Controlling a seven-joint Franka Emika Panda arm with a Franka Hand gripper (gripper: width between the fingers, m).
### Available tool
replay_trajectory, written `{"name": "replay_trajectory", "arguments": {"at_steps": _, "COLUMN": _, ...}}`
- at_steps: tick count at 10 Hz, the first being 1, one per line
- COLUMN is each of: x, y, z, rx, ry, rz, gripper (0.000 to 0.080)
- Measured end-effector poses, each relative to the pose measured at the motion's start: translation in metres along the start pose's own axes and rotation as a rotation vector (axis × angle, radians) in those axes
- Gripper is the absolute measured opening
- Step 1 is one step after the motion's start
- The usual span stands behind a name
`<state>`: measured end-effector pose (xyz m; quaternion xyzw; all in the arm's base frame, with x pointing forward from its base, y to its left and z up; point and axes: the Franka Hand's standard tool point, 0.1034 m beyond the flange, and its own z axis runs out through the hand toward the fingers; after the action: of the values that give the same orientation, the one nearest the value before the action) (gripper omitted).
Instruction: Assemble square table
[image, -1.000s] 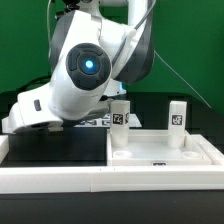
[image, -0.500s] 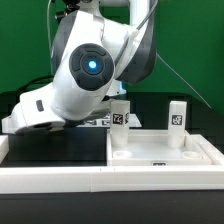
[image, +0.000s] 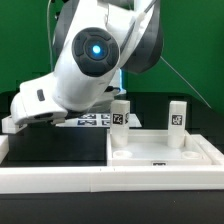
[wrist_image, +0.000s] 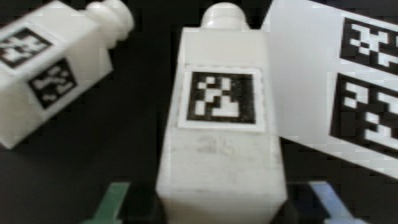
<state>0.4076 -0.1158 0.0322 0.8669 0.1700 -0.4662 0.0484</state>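
In the wrist view a white tagged leg (wrist_image: 221, 110) lies lengthwise between my gripper (wrist_image: 217, 202) fingers. A dark finger pad presses on each side of it, and the gripper is closed on the leg. A second white leg (wrist_image: 54, 70) lies beside it. In the exterior view the white square tabletop slab (image: 160, 150) lies at the exterior view's right. Two legs stand upright at its far side, one at the far left corner (image: 120, 115) and one at the far right (image: 178, 115). My arm's hand (image: 30, 105) is low at the exterior view's left; its fingers are hidden there.
The marker board (wrist_image: 347, 80) lies close beside the leg between my fingers; it also shows behind the arm in the exterior view (image: 92, 120). A long white border rail (image: 60, 180) runs along the front of the table. A green backdrop stands behind.
The arm's upper body and elbow have swung up and toward the exterior view's right. The hand stays low at the left. The slab and the upright legs have not moved.
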Motion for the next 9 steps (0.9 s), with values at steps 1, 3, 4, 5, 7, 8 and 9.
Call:
{"name": "replay_trajectory", "arguments": {"at_steps": 1, "x": -0.006, "y": 0.002, "z": -0.011, "rx": 0.006, "ry": -0.002, "rz": -0.009, "gripper": 0.0288}}
{"name": "replay_trajectory", "arguments": {"at_steps": 3, "x": -0.016, "y": 0.01, "z": -0.03, "rx": 0.013, "ry": 0.022, "rz": -0.004, "gripper": 0.0288}}
{"name": "replay_trajectory", "arguments": {"at_steps": 4, "x": -0.015, "y": 0.01, "z": -0.028, "rx": 0.01, "ry": 0.025, "rz": -0.004, "gripper": 0.0288}}
{"name": "replay_trajectory", "arguments": {"at_steps": 5, "x": -0.013, "y": 0.011, "z": -0.028, "rx": 0.007, "ry": 0.032, "rz": -0.005, "gripper": 0.029}}
{"name": "replay_trajectory", "arguments": {"at_steps": 7, "x": -0.012, "y": 0.012, "z": -0.033, "rx": 0.0, "ry": 0.05, "rz": -0.004, "gripper": 0.029}}
{"name": "replay_trajectory", "arguments": {"at_steps": 8, "x": -0.011, "y": 0.014, "z": -0.044, "rx": -0.004, "ry": 0.072, "rz": -0.008, "gripper": 0.029}}
{"name": "replay_trajectory", "arguments": {"at_steps": 9, "x": -0.012, "y": 0.02, "z": -0.059, "rx": -0.008, "ry": 0.141, "rz": -0.009, "gripper": 0.029}}
